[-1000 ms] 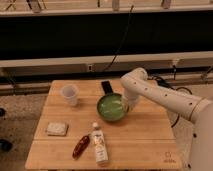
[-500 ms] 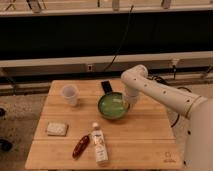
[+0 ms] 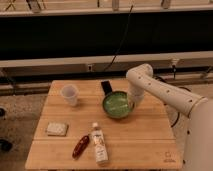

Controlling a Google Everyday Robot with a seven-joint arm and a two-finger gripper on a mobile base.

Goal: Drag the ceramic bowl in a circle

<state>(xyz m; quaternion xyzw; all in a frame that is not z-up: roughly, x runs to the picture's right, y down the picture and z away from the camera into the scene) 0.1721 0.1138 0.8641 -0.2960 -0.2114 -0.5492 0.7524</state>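
Gripper [image 3: 132, 101] sits low at the camera-right rim of the ceramic bowl [image 3: 118, 104], at the end of the white arm [image 3: 160, 92], which comes in from the right and bends down over the table [image 3: 150, 135]. Whether the gripper is clamped on the rim or only resting against it cannot be told. The bowl is immediately to the camera's left of the gripper, upright with its mouth facing up and flat on the wood. It is round, so it has no long axis or heading, and it sits a little right of the table's middle, in the back half. A dark flat object [image 3: 106, 87] lies behind and left of the gripper, just beside the bowl's far rim; whether they touch cannot be told. A translucent cup [image 3: 69, 94] stands upright, well to the left of the gripper beyond the bowl. In front and to the left of the gripper, a bottle [image 3: 99, 144] lies with its cap pointing toward the bowl, with a reddish-brown object [image 3: 80, 146] beside it. A pale square packet [image 3: 56, 129] lies further left. Bare wood shows in front of the gripper and to its right, up to the right edge. The back edge is near, just past the dark object.
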